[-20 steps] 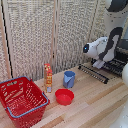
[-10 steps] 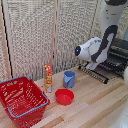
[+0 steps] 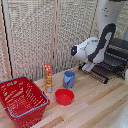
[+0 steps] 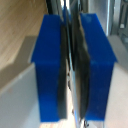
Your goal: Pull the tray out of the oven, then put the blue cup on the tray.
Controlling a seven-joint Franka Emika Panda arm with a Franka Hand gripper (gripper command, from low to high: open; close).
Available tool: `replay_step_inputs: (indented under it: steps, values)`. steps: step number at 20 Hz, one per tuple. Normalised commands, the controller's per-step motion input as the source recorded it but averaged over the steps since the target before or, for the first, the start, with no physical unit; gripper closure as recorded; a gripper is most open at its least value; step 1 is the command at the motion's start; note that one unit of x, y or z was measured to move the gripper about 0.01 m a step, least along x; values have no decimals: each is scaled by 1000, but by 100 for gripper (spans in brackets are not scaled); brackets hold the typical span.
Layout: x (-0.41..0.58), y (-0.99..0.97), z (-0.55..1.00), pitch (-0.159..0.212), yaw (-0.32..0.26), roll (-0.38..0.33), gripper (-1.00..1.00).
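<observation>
Oven, tray and blue cup around our gripper

Our gripper (image 3: 88, 66) hangs at the near edge of the dark wire tray (image 3: 101, 72), which we see sticking out of the oven above its lowered door. Beyond the tray stands the black-and-silver oven. The blue cup (image 3: 69, 79) sits upright on the table, near the gripper and lower.

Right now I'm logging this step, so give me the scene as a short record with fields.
gripper: blue fingers close together on a thin dark edge, apparently the tray
tray: dark wire rack, sticking out of the oven front
oven: at the exterior view's right
blue cup: upright on the table, not on the tray
nearby: red bowl, orange-yellow box, red basket
</observation>
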Motion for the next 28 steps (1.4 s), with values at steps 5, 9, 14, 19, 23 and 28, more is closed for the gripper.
replay_step_inputs:
  steps: [5,9,14,19,23,28]
  values:
    - [75,11,118,-7,-10,75,-100]
    - [36,134,480,-13,-64,137,-100]
    - [3,139,695,-15,-62,150,-100]
    - [0,255,614,-54,-134,163,-100]
    - [0,369,484,-107,-200,170,-100]
    - [0,393,420,-107,-205,181,-100]
